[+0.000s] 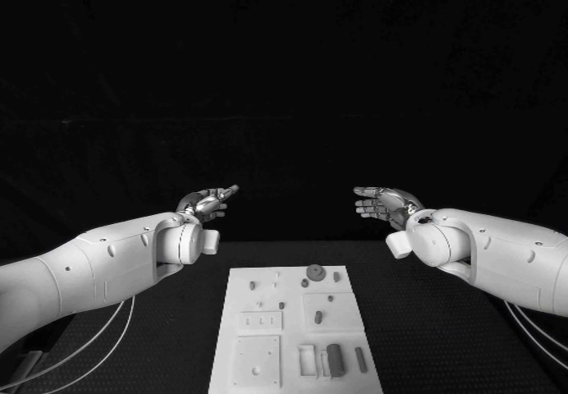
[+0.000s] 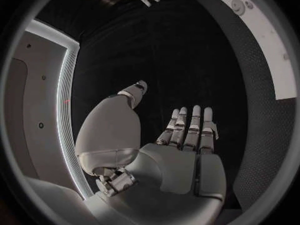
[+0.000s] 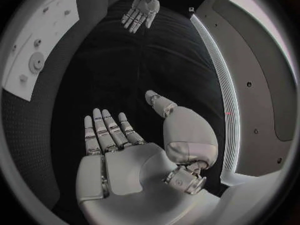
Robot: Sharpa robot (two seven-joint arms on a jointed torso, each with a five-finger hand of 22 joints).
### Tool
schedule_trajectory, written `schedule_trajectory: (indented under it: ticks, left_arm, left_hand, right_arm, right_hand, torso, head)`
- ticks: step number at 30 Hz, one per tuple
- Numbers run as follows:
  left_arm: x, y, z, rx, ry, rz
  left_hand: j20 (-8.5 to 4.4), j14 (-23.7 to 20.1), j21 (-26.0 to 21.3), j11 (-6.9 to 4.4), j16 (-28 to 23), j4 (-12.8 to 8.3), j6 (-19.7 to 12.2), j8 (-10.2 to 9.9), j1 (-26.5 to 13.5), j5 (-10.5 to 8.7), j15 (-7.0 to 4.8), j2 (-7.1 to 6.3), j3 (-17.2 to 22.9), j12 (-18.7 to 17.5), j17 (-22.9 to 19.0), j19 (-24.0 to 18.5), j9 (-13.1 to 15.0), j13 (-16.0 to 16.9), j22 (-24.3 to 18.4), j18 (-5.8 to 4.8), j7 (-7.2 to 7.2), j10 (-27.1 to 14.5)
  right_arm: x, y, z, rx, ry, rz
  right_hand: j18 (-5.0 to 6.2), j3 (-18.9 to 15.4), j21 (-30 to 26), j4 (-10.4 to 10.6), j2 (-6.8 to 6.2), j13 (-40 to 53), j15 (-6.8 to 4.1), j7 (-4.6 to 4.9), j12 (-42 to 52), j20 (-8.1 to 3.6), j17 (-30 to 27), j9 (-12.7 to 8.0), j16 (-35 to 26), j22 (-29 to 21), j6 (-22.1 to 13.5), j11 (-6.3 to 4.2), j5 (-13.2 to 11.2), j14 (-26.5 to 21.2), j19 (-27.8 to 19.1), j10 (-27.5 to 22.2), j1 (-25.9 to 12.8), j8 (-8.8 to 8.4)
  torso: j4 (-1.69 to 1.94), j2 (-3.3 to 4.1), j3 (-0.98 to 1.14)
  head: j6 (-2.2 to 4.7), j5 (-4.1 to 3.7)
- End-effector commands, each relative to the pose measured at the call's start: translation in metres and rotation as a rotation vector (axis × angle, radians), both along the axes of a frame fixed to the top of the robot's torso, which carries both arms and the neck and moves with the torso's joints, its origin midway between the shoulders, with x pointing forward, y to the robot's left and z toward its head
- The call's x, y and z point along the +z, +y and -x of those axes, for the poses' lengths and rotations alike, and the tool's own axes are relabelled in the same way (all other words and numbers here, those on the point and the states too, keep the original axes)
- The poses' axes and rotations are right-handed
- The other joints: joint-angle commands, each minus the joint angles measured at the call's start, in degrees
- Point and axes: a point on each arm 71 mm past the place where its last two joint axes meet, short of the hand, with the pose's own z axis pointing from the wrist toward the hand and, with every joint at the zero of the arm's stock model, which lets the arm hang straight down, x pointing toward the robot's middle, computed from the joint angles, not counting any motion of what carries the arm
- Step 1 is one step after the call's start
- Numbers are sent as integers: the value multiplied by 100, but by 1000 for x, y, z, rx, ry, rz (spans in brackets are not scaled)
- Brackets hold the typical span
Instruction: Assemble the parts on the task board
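The white task board [image 1: 296, 328] lies flat in the middle of the table near its front. A round grey part [image 1: 316, 272] sits near the board's far edge, and several small grey parts, among them an oblong one [image 1: 335, 359], lie in recesses nearer the front. My left hand [image 1: 208, 203] is raised above the table beyond the board's far left, fingers apart, holding nothing. My right hand [image 1: 385, 203] hangs likewise beyond the far right, open and empty. The left wrist view shows the left hand [image 2: 178, 150] flat with the board [image 2: 265, 40] off to one side; the right wrist view shows the right hand [image 3: 115, 150], the board [image 3: 37, 45] and the left hand [image 3: 140, 10].
The black table [image 1: 450, 328] stretches on both sides of the board. Thin white cables [image 1: 89, 345] hang under the left arm and others [image 1: 538, 332] under the right arm. The space between the two hands holds nothing.
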Motion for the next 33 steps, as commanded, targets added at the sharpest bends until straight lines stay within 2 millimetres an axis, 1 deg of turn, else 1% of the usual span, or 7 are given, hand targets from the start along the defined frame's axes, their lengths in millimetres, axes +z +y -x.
schedule_trajectory:
  ticks: [1,4,9,12,14,24,33]
  left_arm:
    - [-2,-9,2,-119,43,54]
    - [-2,-10,2,-128,39,42]
    - [-2,-8,4,-138,39,23]
    - [-2,-7,8,-163,51,24]
    - [-2,-8,10,-177,50,26]
    - [-1,-18,23,-240,60,52]
    - [0,-27,36,-264,59,75]
  left_hand:
    - [18,426,128,318,221,-104,681,453,123,43,200,243,-121,296,113,303,357,151,121,-64,377,799]
    - [-105,1029,290,470,417,-346,1186,530,329,22,175,504,-419,463,116,988,291,204,14,74,524,1314]
    - [-392,2214,547,430,785,-647,1956,565,655,59,10,782,-656,740,166,2073,123,291,-133,295,514,2299]
    - [-552,2896,791,360,1039,-813,2312,586,787,263,-176,882,-669,963,284,2640,67,414,-112,399,537,2954]
    - [-696,3379,1047,250,1306,-1044,2666,626,874,688,-338,983,-673,1187,432,3036,53,569,-19,459,613,3550]
    - [-859,3491,1173,186,1395,-1483,3010,452,602,656,-380,1102,-648,1154,558,3123,-28,700,13,341,542,3735]
    - [-886,3477,1179,196,1375,-1540,3019,372,422,576,-378,1040,-626,1105,572,3114,-46,727,-1,308,554,3727]
  right_arm:
    - [-1,-1,-2,90,-37,178]
    - [2,-4,-5,119,-107,308]
    - [4,-1,-10,170,-200,497]
    - [4,2,-10,210,-233,603]
    - [4,5,-11,236,-259,670]
    - [1,26,-9,338,-330,898]
    - [-11,37,-6,378,-364,1028]
  right_hand:
    - [142,-386,273,-715,53,82,61,654,202,-47,215,461,331,1519,752,16,324,658,573,963,443,527]
    - [397,-265,444,-877,-52,141,-33,554,372,-111,265,483,497,1647,1271,-139,425,1127,1212,1447,747,705]
    - [745,-102,450,-870,-226,203,-227,354,483,-116,365,439,605,1442,2056,-330,278,1827,2075,2203,1115,769]
    - [892,-88,528,-862,-280,288,-392,328,562,-132,503,431,726,1437,2346,-428,213,2248,2489,2605,1233,765]
    - [982,-72,568,-866,-310,334,-493,324,555,-141,611,393,782,1443,2408,-491,170,2514,2750,2793,1317,682]
    - [1373,412,1175,-526,-705,708,-1131,302,942,-287,1227,446,1403,1698,3041,-992,-110,3858,4111,3968,1679,801]
    - [1373,719,1715,-508,-836,1219,-1470,104,1151,-561,1919,494,1790,1782,3522,-1236,-95,4438,4774,4574,1774,711]
  torso:
    - [6,-4,-2]
    - [9,-2,-9]
    - [11,-2,-10]
    - [7,14,-13]
    - [6,25,-11]
    - [49,190,-7]
    - [195,413,-26]
  head:
    - [-47,1]
    - [-44,-4]
    - [-46,29]
    - [-28,15]
    - [-20,7]
    - [-219,-14]
    - [-151,-87]
